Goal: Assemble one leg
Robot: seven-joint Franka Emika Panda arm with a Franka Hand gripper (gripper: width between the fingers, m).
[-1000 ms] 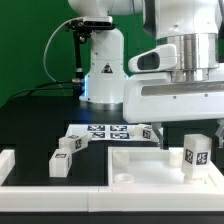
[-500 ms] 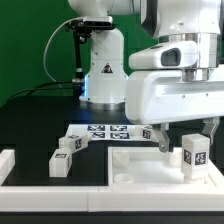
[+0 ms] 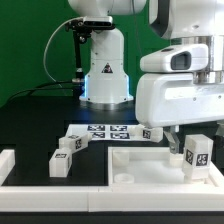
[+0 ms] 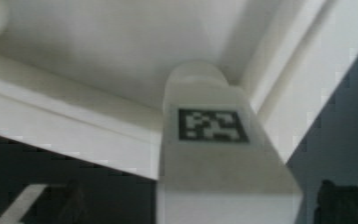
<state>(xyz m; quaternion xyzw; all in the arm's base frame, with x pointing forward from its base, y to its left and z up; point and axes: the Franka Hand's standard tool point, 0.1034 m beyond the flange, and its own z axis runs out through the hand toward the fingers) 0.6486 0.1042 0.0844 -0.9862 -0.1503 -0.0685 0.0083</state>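
A leg (image 3: 197, 153), a small white block with a tag on its face, stands upright on the large white panel (image 3: 140, 165) at the exterior view's right. My gripper (image 3: 188, 145) hangs over it, and one dark finger (image 3: 172, 143) shows just left of the leg. In the wrist view the leg (image 4: 211, 130) rises between my gripper's (image 4: 185, 208) two dark fingertips (image 4: 25, 205), with a gap on each side. The jaws are open and straddle the leg without touching it.
Two more legs (image 3: 68, 145) (image 3: 59, 163) lie on the black table at the left, and another (image 3: 150, 132) lies beside the marker board (image 3: 100, 131). A white rail (image 3: 8, 160) runs along the front left. The robot base (image 3: 103, 70) stands behind.
My gripper has moved toward the exterior view's right and come to stand over the upright leg. The leg and the other parts have not moved.
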